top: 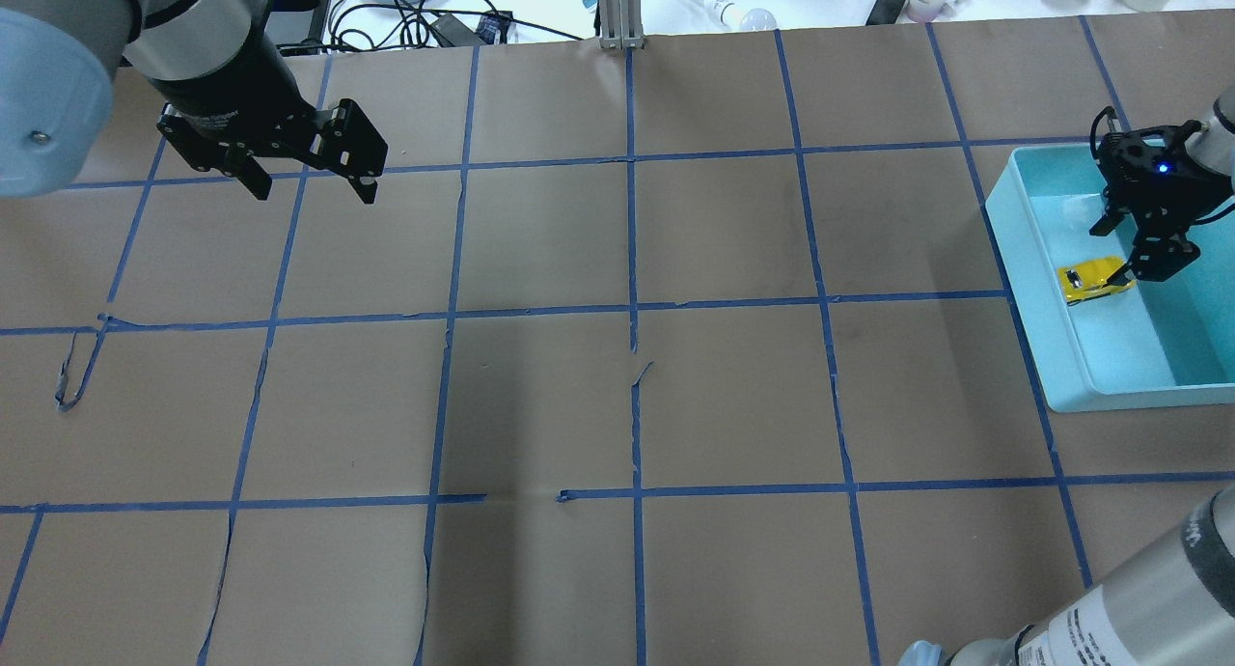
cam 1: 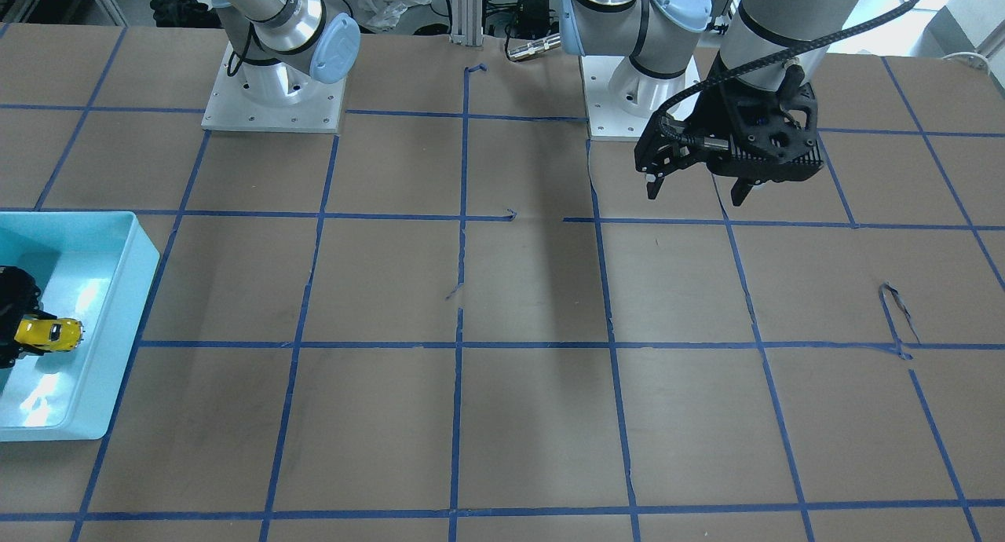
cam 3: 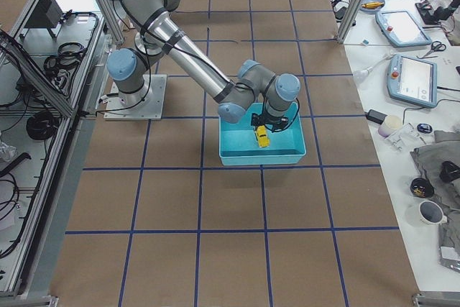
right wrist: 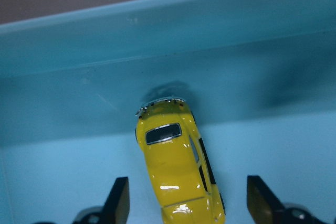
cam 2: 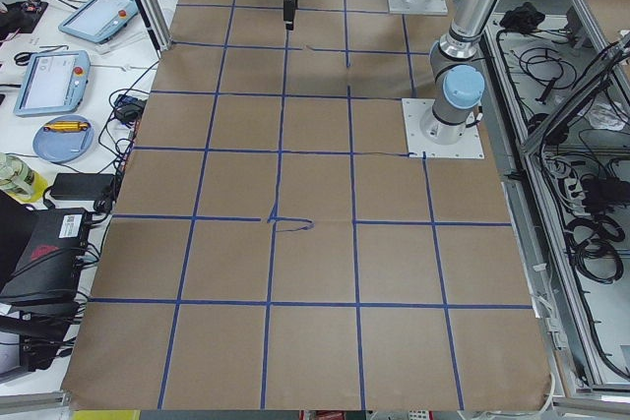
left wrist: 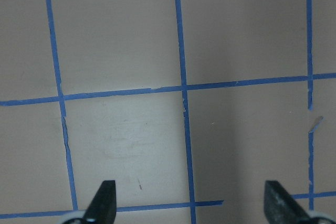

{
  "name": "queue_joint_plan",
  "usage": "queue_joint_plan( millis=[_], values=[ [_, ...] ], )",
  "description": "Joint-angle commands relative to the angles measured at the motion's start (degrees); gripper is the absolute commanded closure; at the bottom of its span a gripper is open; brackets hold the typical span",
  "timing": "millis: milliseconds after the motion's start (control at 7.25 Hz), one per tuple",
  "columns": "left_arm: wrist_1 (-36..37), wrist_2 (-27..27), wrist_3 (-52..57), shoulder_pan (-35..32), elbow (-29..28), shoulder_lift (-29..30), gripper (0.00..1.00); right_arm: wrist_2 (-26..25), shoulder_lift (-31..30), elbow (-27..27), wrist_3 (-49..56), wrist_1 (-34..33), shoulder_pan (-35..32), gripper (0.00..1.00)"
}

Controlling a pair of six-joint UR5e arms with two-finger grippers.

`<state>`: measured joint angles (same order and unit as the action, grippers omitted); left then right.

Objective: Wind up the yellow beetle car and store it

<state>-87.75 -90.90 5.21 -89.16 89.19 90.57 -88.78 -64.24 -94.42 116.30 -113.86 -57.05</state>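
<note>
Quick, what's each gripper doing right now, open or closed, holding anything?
Left gripper: open, empty, above the table.
Right gripper: open, straddling the yellow car in the blue bin, not touching it.

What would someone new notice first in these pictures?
The yellow beetle car stands out, lying in the light blue bin at the table's end on the robot's right. The right gripper hangs open over it, a finger on either side, not gripping. The left gripper hovers open above the brown table.
</note>
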Motion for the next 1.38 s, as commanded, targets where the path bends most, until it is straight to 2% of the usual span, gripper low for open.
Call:
queue_joint_plan(
  millis=[0,138,276,414,552,690,966,1103,1241],
  values=[
    [0.04,0.19,0.07,0.04,0.02,-0.04,0.0,-0.16,-7.95,-0.07,-4.13,3.7,-0.34,0.0],
    [0.04,0.37,0.07,0.04,-0.07,0.13,0.0,-0.51,-12.18,0.28,-12.94,11.65,-0.34,0.0],
    [0.04,0.46,0.07,0.04,-0.41,-0.04,0.0,-1.12,-14.75,0.11,-19.56,15.21,-0.34,0.0],
    [0.04,0.46,0.15,0.13,-0.33,0.22,0.0,-1.04,-16.16,0.46,-30.67,17.25,-0.43,0.0],
    [0.04,0.37,0.07,-0.04,-0.07,-0.21,0.0,-0.43,-19.92,0.46,-40.44,18.4,-0.52,0.0],
    [0.04,0.54,0.15,0.13,-0.5,0.22,0.0,0.01,-22.92,0.2,-55.33,18.58,-2.0,0.0],
    [0.04,0.54,0.15,0.04,-0.41,0.39,0.0,0.01,-24.35,1.25,-71.41,18.32,-8.31,0.0],
    [0.56,0.54,0.15,-0.04,0.02,0.48,0.0,-0.6,-24.61,1.43,-86.97,18.41,-12.17,0.0],
    [0.65,0.63,0.07,-0.13,-0.33,0.22,0.0,-0.86,-25.23,1.43,-96.69,18.41,-16.82,0.0]
  ],
)
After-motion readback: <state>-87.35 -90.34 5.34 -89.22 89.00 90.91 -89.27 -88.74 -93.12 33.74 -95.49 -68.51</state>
